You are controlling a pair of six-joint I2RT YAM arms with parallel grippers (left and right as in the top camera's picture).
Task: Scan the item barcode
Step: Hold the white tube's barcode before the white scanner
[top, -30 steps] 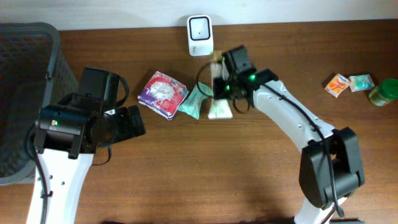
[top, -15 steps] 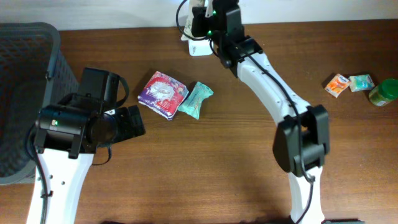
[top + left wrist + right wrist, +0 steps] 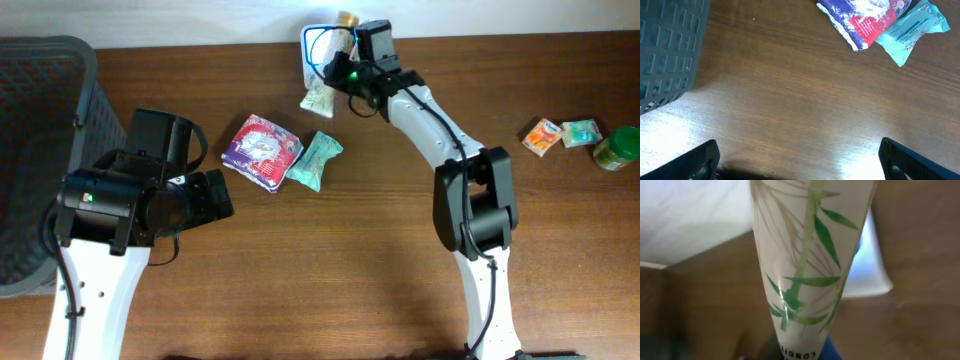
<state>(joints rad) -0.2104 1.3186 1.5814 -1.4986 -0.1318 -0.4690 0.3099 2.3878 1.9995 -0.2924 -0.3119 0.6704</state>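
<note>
1. Right gripper (image 3: 344, 72): the fingers are pressed onto the white squeeze tube with a green leaf print (image 3: 320, 95), pinching it near mid-length. The arm is extended to the far edge of the brown wooden table (image 3: 350, 260).
2. Tube position: raised off the table, directly in front of the white box-shaped barcode scanner (image 3: 314, 47), which shows a blue glow. In the right wrist view the tube (image 3: 810, 255) fills the centre of the picture, with the lit scanner face (image 3: 871, 275) just behind it.
3. Left gripper (image 3: 800, 165): the fingers (image 3: 702, 161) are spread wide, holding nothing, above bare table beside the grey plastic basket (image 3: 40, 150).
4. Other items: a purple, red and white packet (image 3: 262, 150) touches a teal packet (image 3: 317, 160) between the arms. An orange packet (image 3: 542, 135), a small teal packet (image 3: 580, 131) and a green jar (image 3: 618, 148) lie at the right edge.
</note>
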